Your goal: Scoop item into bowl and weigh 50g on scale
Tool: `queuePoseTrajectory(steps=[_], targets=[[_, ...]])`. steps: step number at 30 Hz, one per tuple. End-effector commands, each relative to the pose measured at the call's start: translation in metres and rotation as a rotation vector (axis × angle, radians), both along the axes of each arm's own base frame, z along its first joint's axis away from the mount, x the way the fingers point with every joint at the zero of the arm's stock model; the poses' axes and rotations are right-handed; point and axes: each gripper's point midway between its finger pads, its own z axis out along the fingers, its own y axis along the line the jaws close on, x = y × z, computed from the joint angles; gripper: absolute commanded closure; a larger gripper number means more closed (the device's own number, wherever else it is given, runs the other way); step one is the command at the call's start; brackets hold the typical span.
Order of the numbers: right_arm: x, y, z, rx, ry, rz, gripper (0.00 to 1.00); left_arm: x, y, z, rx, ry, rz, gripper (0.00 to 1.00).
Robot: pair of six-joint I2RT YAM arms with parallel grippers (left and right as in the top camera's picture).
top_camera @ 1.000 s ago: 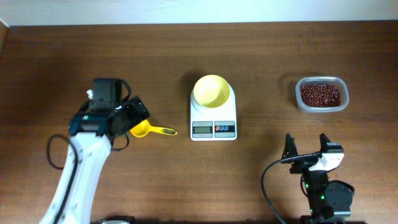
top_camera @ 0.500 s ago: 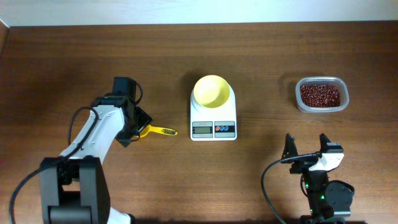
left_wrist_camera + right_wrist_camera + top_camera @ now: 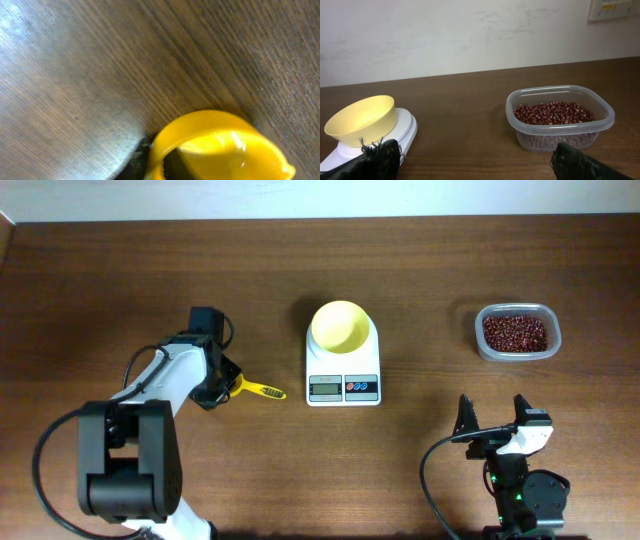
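1. Overhead view is showing the left tool (image 3: 218, 385) sitting low over the cup end of the yellow scoop (image 3: 262, 390). A second ago it was hanging further left, so it has been closing in on the scoop.
2. Left wrist view is filling up with the scoop's cup (image 3: 220, 147) lying on the tabletop (image 3: 75, 75). This tool is pinching the cup.
3. The right tool (image 3: 492, 418) is waiting at the near side with its fingers spread wide, gripping nothing.
4. The beans (image 3: 516, 332) are all lying in the clear tub (image 3: 560, 137) at the far right. The yellow bowl (image 3: 340, 326) is sitting empty on the scale (image 3: 344, 388), well apart from them.
5. The task is probably only beginning, with picking up the scoop as the step in hand. Taking it by the cup rather than the handle is risking an awkward hold.
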Motion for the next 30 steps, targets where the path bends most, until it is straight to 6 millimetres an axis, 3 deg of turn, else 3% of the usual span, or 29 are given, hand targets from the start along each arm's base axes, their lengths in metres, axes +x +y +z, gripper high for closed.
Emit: queuePoseTrajectory(steps=[1, 18, 22, 27, 30], targets=[[0.0, 0.0, -0.003, -0.001, 0.003, -0.004, 0.01, -0.014, 0.0, -0.015, 0.002, 0.049, 0.015, 1.0], [0.0, 0.0, -0.003, -0.001, 0.003, -0.004, 0.01, -0.013, -0.006, -0.009, -0.029, 0.036, 0.012, 1.0], [0.0, 0.0, -0.003, -0.001, 0.003, -0.004, 0.01, -0.001, -0.006, 0.024, -0.033, -0.075, 0.011, 1.0], [0.0, 0.0, -0.003, -0.001, 0.003, -0.004, 0.01, 0.005, -0.011, 0.095, -0.064, -0.281, 0.001, 1.0], [0.0, 0.0, -0.003, -0.001, 0.003, -0.004, 0.01, 0.005, -0.015, 0.117, -0.09, -0.352, -0.008, 1.0]])
